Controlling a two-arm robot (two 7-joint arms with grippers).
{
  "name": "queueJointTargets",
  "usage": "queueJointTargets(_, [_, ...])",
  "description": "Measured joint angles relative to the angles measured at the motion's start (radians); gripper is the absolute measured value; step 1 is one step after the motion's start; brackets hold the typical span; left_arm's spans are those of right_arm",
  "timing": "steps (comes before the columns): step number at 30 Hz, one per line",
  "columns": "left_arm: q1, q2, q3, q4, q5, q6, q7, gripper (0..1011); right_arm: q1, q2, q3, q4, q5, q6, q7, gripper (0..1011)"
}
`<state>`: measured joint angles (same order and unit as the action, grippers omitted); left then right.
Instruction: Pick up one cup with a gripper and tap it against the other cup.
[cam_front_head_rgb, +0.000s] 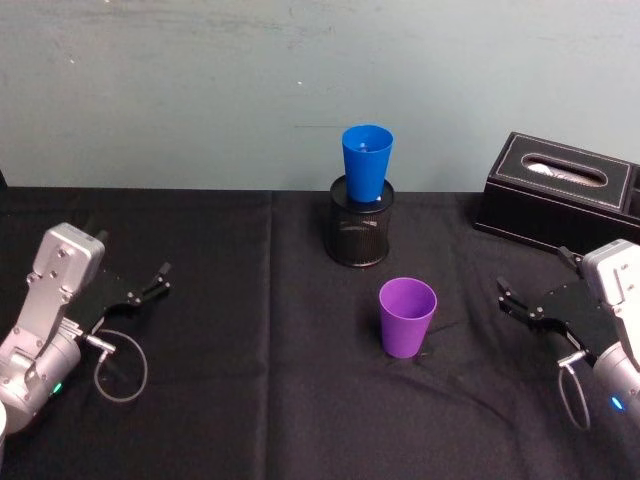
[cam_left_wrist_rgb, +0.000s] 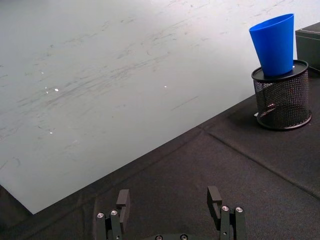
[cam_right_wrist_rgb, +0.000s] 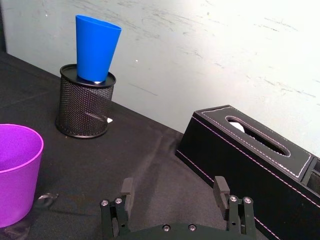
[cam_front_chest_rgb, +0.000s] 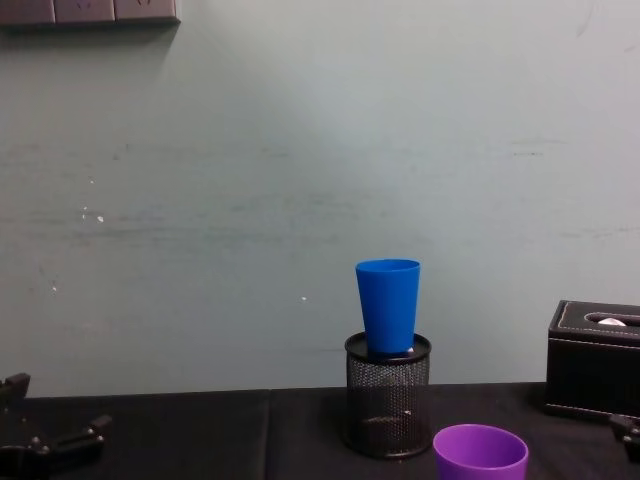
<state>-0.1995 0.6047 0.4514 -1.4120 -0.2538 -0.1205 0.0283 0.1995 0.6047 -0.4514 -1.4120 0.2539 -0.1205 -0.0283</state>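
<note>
Counting first: two cups, one mesh pen holder, one tissue box, two grippers. The purple cup (cam_front_head_rgb: 407, 317) stood upright on the black tablecloth (cam_front_head_rgb: 250, 400), right of the table's middle. The blue cup (cam_front_head_rgb: 367, 160) sat upright with its base down on the closed top of the black mesh pen holder (cam_front_head_rgb: 360, 235), toward the back of the table near the wall. The purple cup was in front of the holder and slightly to its right, near it but not touching.

The right gripper (cam_right_wrist_rgb: 174, 185) hung low over the cloth at the table's right edge, jaws spread wide with nothing between them. The purple cup lay to its left, near but clearly apart, with bare cloth between. In the right wrist view the cup showed off to one side of the jaws rather than between them. The blue cup was farther off, past the purple one toward the wall.

The left gripper (cam_left_wrist_rgb: 169, 196) sat at the far left edge – jaws also wide and empty – well apart from both cups. The black tissue box (cam_front_head_rgb: 560, 195) lay at the back right, beyond the right gripper.
</note>
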Motion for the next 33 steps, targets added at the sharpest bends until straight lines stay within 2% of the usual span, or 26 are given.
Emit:
queueJointTargets(13, [0.000,0.000,0.000,0.000,0.000,0.000,0.000,1011,0.000,0.000,0.000,0.000,0.000,0.000,0.000,1003])
queueJointTargets(17, [0.000,0.000,0.000,0.000,0.000,0.000,0.000,1012,-0.023,0.001,0.029,-0.021,-0.002,0.002,-0.012,1003])
queueJointTargets(23, [0.000,0.000,0.000,0.000,0.000,0.000,0.000,1011,-0.057,0.010,0.050,-0.041,0.000,0.003,-0.003,1003])
queueJointTargets(33, [0.000,0.000,0.000,0.000,0.000,0.000,0.000,1011,-0.134,0.035,0.095,-0.099,0.063,-0.021,0.084,1003])
